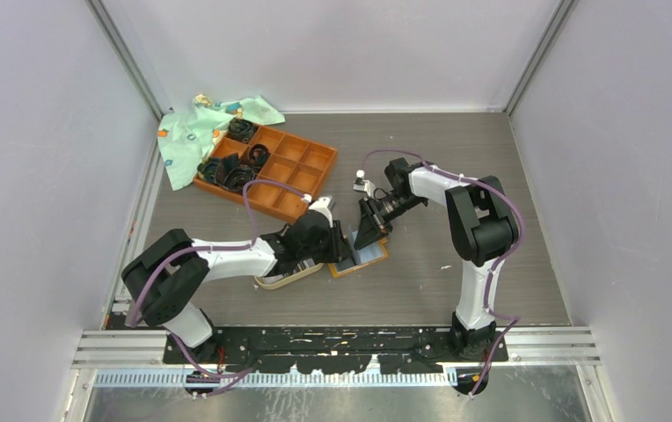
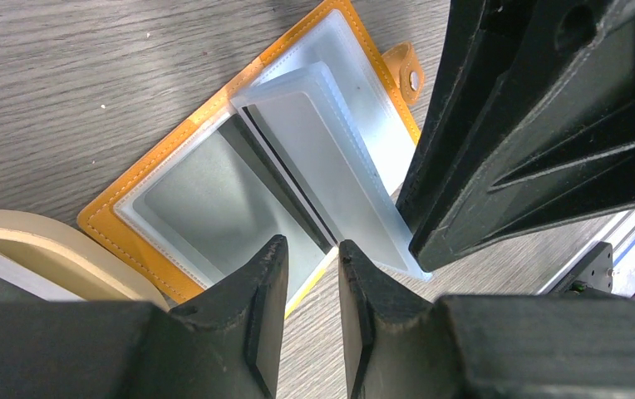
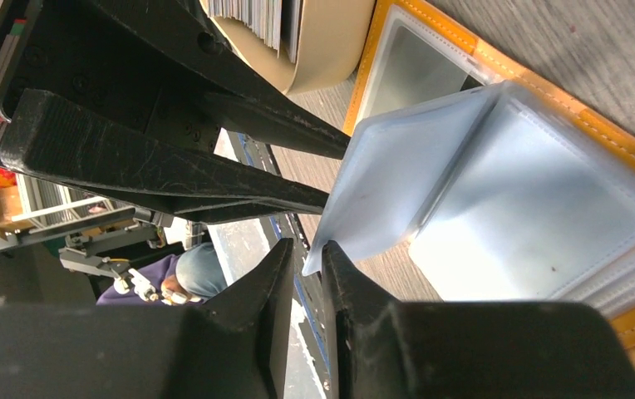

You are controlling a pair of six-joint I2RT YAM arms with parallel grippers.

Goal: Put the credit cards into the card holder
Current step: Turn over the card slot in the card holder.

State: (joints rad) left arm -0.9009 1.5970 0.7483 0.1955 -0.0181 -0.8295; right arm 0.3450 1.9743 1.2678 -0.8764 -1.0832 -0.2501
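The card holder (image 2: 206,191) lies open on the counter (image 2: 90,75), just beside the dish (image 2: 40,237) of credit cards (image 3: 252,17). Its clear plastic looks light, floppy and slick, so my right claw (image 3: 306,249) pinches one leaf (image 3: 389,183) by its free corner. My left claw (image 2: 312,249) stands nearly closed at the pocket mouth; whether it holds a card I cannot tell.

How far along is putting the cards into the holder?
Done: the holder lies open. In hand: the right jaws appear to pinch a clear sleeve up; the left jaws hover empty nearby. Left: the cards sit stacked in the dish; none clearly loaded.
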